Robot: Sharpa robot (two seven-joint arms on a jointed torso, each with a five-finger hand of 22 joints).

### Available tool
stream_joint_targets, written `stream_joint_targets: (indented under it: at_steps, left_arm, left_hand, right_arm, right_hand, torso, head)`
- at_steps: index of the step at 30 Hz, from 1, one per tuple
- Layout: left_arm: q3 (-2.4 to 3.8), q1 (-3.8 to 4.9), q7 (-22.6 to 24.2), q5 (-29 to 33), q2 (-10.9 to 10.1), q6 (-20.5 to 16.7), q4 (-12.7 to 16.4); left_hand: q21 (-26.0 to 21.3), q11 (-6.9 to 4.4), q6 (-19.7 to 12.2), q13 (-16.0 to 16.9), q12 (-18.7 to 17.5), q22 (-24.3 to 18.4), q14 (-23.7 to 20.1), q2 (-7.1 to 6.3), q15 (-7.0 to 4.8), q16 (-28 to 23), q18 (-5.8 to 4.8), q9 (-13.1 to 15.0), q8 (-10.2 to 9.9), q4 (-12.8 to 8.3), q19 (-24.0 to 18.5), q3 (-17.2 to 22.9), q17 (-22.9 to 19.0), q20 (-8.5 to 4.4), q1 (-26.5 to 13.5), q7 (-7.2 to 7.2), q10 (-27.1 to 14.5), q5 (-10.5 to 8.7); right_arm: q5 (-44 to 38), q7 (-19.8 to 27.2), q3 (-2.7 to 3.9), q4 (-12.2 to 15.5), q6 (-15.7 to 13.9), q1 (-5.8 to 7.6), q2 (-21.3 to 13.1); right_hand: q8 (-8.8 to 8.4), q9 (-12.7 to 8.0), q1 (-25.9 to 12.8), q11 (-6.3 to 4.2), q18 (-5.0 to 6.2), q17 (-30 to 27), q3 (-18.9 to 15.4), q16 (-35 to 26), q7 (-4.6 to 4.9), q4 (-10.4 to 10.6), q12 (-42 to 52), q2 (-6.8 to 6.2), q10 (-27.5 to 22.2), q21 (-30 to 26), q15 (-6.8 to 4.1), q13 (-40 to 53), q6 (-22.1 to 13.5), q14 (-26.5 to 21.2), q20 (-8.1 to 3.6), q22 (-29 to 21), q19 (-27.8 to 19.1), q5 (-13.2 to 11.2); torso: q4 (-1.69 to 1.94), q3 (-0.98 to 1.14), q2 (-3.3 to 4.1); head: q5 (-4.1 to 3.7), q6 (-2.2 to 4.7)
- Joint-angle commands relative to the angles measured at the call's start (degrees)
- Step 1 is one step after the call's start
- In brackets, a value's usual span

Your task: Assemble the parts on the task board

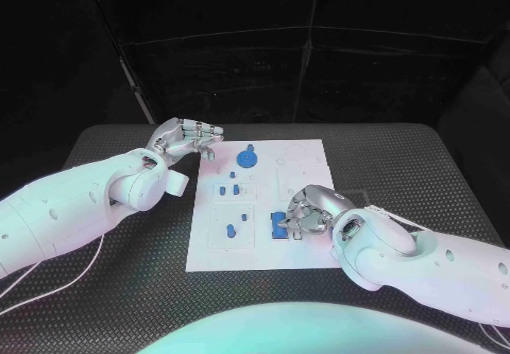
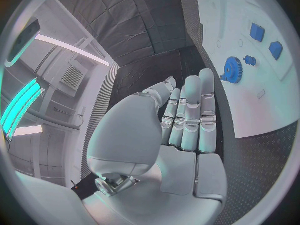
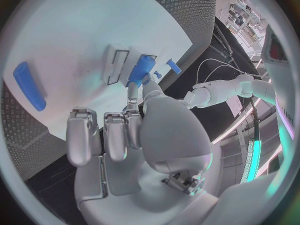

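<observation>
Toward the near edge of the table, our right hand (image 1: 308,210) works over the near right part of the task board (image 1: 303,151), fingers curled down on a blue part (image 1: 278,223) that stands at its slot. From the right wrist view we see thumb and a finger pinching that blue part (image 3: 140,71) against the white recesses of the board, so we judge the step in hand to be seating this piece. Our next move calls for a straight push down while keeping the part square to its slot. Near the board's middle, small blue pegs (image 1: 236,190) stand in their places. Farther on, the blue gear (image 1: 247,158) lies close to the board's far edge. Beside it, off the board's far left corner, our left hand (image 1: 189,138) hovers with fingers straight and pressed together, holding nothing. Bare table lies along both side edges, leaving us room to withdraw either arm.
</observation>
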Motion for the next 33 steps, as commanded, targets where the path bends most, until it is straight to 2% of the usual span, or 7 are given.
stream_joint_targets:
  at_steps: [1, 7, 10, 13, 21, 25, 33]
  left_arm:
    - [0.05, 0.08, 0.2, 0.2, 0.0, 0.5, 0.1]
    - [0.05, 0.07, 0.2, 0.2, 0.0, 0.5, 0.0]
    - [0.05, 0.07, 0.2, 0.2, 0.0, 0.5, 0.0]
    - [0.04, 0.07, 0.2, 0.2, 0.0, 0.5, 0.0]
    - [0.04, 0.06, 0.3, 0.2, -0.1, 0.4, 0.1]
    - [0.03, 0.06, 0.3, 0.2, -0.1, 0.3, 0.2]
    - [0.02, 0.02, 0.3, 0.2, 0.0, 0.4, 0.2]
  left_hand:
    - [-0.2, -0.05, -0.4, 0.0, 0.3, -0.1, -0.4, -0.08, -0.04, -0.3, 0.75, -0.1, 0.2, 0.1, -0.2, -0.3, -0.1, 0.37, -0.4, 0.16, -0.2, 0.26]
    - [-0.2, -0.05, -0.4, 0.0, 0.3, -0.1, -0.4, -0.08, -0.04, -0.3, 0.75, -0.1, 0.2, 0.1, -0.2, -0.3, -0.1, 0.37, -0.4, 0.16, -0.2, 0.26]
    - [-0.2, -0.05, -0.4, 0.0, 0.3, -0.1, -0.4, -0.08, -0.04, -0.3, 0.75, -0.1, 0.2, 0.1, -0.2, -0.3, -0.1, 0.37, -0.4, 0.16, -0.2, 0.26]
    - [-0.2, -0.05, -0.4, 0.0, 0.3, -0.1, -0.4, -0.08, -0.04, -0.3, 0.75, -0.1, 0.2, 0.1, -0.2, -0.3, -0.1, 0.37, -0.4, 0.16, -0.2, 0.26]
    - [-0.2, -0.05, -0.4, 0.0, 0.3, -0.1, -0.4, -0.08, -0.04, -0.3, 0.75, -0.1, 0.2, 0.1, -0.2, -0.3, -0.1, 0.37, -0.4, 0.16, -0.2, 0.26]
    - [-0.2, -0.05, -0.4, 0.0, 0.3, -0.1, -0.4, -0.08, -0.04, -0.3, 0.75, -0.1, 0.2, 0.1, -0.2, -0.3, -0.1, 0.37, -0.4, 0.16, -0.2, 0.26]
    - [-0.3, -0.03, -0.5, 0.0, 0.4, -0.1, -0.5, 0.01, -0.01, -0.3, 0.75, -0.1, 0.2, 0.1, -0.2, -0.3, -0.1, 0.38, -0.4, 0.17, -0.3, 0.25]
  right_arm:
    - [-0.7, 1.9, 0.01, 0.5, -3.4, 0.05, -0.5]
    - [4.5, 8.0, 0.18, 1.8, -7.7, 0.06, -3.1]
    - [8.6, 10.2, 1.56, 2.4, -8.3, 0.07, -5.2]
    - [10.3, 10.9, 2.11, 2.8, -7.8, 0.07, -7.1]
    - [10.0, 8.7, 2.83, 2.6, -3.3, 0.08, -14.1]
    - [5.6, 6.1, 2.89, 2.9, -0.4, 0.02, -15.9]
    - [0.7, 2.3, 2.86, 2.2, 5.5, -0.11, -15.9]
  right_hand:
    - [0.27, 0.1, -0.1, -0.35, -0.68, 10.2, 0.2, 0.3, 0.09, -0.2, 0.3, -0.22, 1.2, 0.4, -0.36, 6.7, 0.3, 5.1, -0.48, 5.5, 2.3, 0.0]
    - [-2.27, -0.9, -2.7, 0.79, -0.67, 9.6, 0.0, 0.0, 1.58, 1.0, -0.9, -1.06, 0.3, 0.3, 0.38, 5.4, -2.8, 4.9, -0.13, 5.3, 2.2, 1.0]
    - [-4.16, -1.7, -3.8, 1.6, -0.65, 9.4, 0.1, -0.1, 2.51, 1.8, -1.2, -1.26, 0.1, 0.2, 1.08, 5.2, -4.3, 4.9, 0.44, 5.1, 2.1, 1.6]
    - [-5.33, -2.2, -4.2, 2.0, -0.65, 9.4, 0.3, -0.1, 2.93, 2.1, -1.4, -1.31, 0.0, 0.2, 1.46, 5.0, -4.6, 4.9, 0.84, 5.2, 2.1, 2.0]
    - [-9.12, -4.3, -5.2, 2.66, -0.6, 9.2, 0.5, -0.2, 3.6, 2.9, -2.0, -1.67, -0.4, 0.2, 2.12, 4.6, -3.8, 4.9, 1.69, 5.1, 2.0, 2.0]
    - [-9.17, -4.1, -8.8, 1.89, -0.54, 8.9, -2.1, -0.4, 2.58, 5.5, -2.3, -2.6, -0.4, 0.1, 1.57, 4.4, 0.0, 4.8, 1.42, 5.0, 1.9, 9.5]
    - [-9.47, -3.2, -8.9, 1.56, -0.49, 8.7, -4.5, -0.5, 2.25, 6.0, -2.8, -3.34, -0.6, -0.1, 1.25, 4.0, 0.6, 4.7, 1.01, 4.7, 1.8, 8.1]
  torso:
    - [-0.07, 0.06, 0.0]
    - [-0.08, 0.06, -0.06]
    - [-0.06, 0.0, -0.1]
    - [-0.08, -0.01, -0.13]
    - [-0.53, -0.1, -0.29]
    - [-0.74, -0.07, -0.41]
    - [-0.93, -0.13, -0.65]
  head:
    - [0.37, 0.0]
    - [0.33, 0.12]
    - [0.01, 0.26]
    - [-0.28, 0.4]
    - [-1.47, 0.63]
    - [-1.73, 0.67]
    - [-2.31, 0.78]
